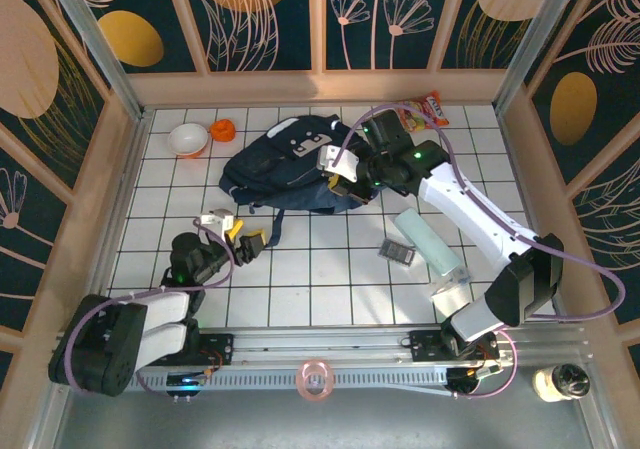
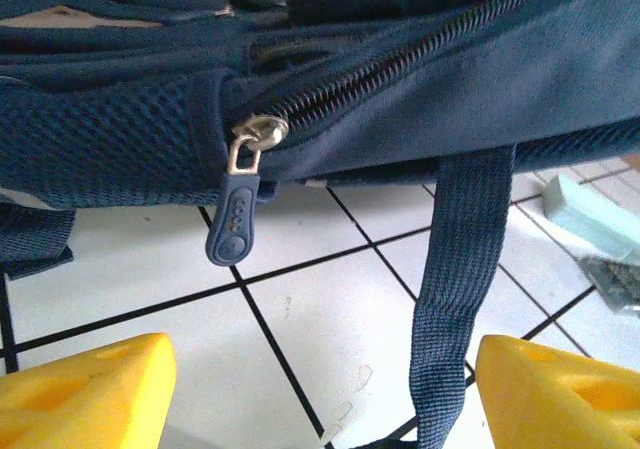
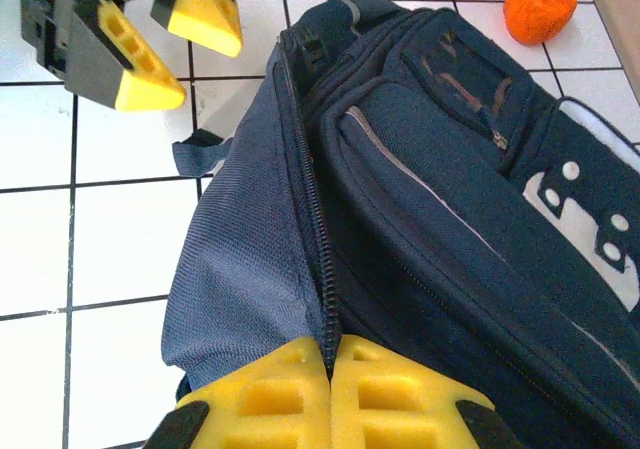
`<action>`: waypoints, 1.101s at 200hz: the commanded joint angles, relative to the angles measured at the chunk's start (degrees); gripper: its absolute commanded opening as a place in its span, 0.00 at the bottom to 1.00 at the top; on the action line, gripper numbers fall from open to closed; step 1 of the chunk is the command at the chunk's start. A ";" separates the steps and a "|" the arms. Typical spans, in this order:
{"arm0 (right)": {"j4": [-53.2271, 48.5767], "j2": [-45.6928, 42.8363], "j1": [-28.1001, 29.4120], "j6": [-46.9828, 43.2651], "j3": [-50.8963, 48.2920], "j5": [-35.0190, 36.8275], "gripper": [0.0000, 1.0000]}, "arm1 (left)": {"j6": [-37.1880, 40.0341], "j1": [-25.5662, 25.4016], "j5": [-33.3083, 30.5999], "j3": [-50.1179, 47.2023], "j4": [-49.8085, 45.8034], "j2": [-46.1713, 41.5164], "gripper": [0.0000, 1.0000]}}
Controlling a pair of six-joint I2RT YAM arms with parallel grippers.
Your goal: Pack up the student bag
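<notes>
Right wrist view: my right gripper (image 3: 328, 394) pinched closed on student bag (image 3: 420, 169) zip seam; bag lies far-centre on table (image 1: 330, 289); left gripper (image 2: 320, 394) spread wide, short of zipper pull (image 2: 232, 224); risk: fabric slips from pinch, bag drags, pull swings away.

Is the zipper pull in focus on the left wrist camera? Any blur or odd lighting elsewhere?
Left wrist: the zipper pull on the student bag is sharp, but the yellow fingertips of the left gripper are soft at the bottom edge. Right wrist: the bag's zipper teeth are crisp, the right gripper slightly blurred. Top external: even light, soft shadows under the bag.
</notes>
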 commanded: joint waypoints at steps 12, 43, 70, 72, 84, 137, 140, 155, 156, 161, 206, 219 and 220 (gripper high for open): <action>1.42 -1.75 -0.65 -0.81 4.56 -4.52 0.00 | 3.62 -0.91 -1.83 3.46 6.63 4.17 0.78; 1.19 -1.96 -0.72 -1.10 4.56 -3.47 0.00 | 3.51 -0.88 -5.82 5.39 7.37 6.66 0.80; 1.15 -2.04 -0.67 -1.14 4.56 -3.70 0.00 | 4.91 -0.85 -3.33 7.78 7.44 9.88 0.80; 1.15 -2.04 -0.68 -1.13 4.47 -3.73 0.00 | 5.11 -0.85 -3.03 7.96 7.53 10.14 0.80; 1.35 -2.20 -0.67 -1.07 4.30 -3.65 0.00 | 5.74 -0.87 -0.84 8.50 9.68 11.69 0.75; 2.14 -2.16 -0.73 -0.70 3.25 -2.09 0.00 | 6.02 -0.85 5.16 9.70 12.84 14.41 0.42; 2.22 -2.13 -0.69 -0.65 3.24 -2.07 0.00 | 5.96 -0.85 4.95 9.62 12.81 14.39 0.40; 2.36 -2.21 -0.72 -0.64 3.07 -1.91 0.00 | 5.92 -0.87 4.80 9.49 12.27 14.44 0.34; 2.38 -2.21 -0.70 -0.59 3.07 -1.90 0.00 | 5.91 -0.91 4.86 9.50 12.23 14.46 0.33; 2.43 -2.20 -0.68 -0.55 2.94 -1.89 0.00 | 5.93 -0.90 5.01 9.51 12.15 14.53 0.31; 3.66 -2.20 -0.68 0.23 2.22 -1.05 0.00 | 4.67 -0.86 7.31 9.73 12.86 14.93 0.13; 4.12 -2.14 -0.64 0.73 1.94 -0.58 0.00 | 4.29 -0.91 7.99 9.78 12.72 14.27 0.07; 4.15 -2.13 -0.71 0.80 1.89 -0.53 0.00 | 4.26 -0.88 7.99 9.78 12.68 14.24 0.07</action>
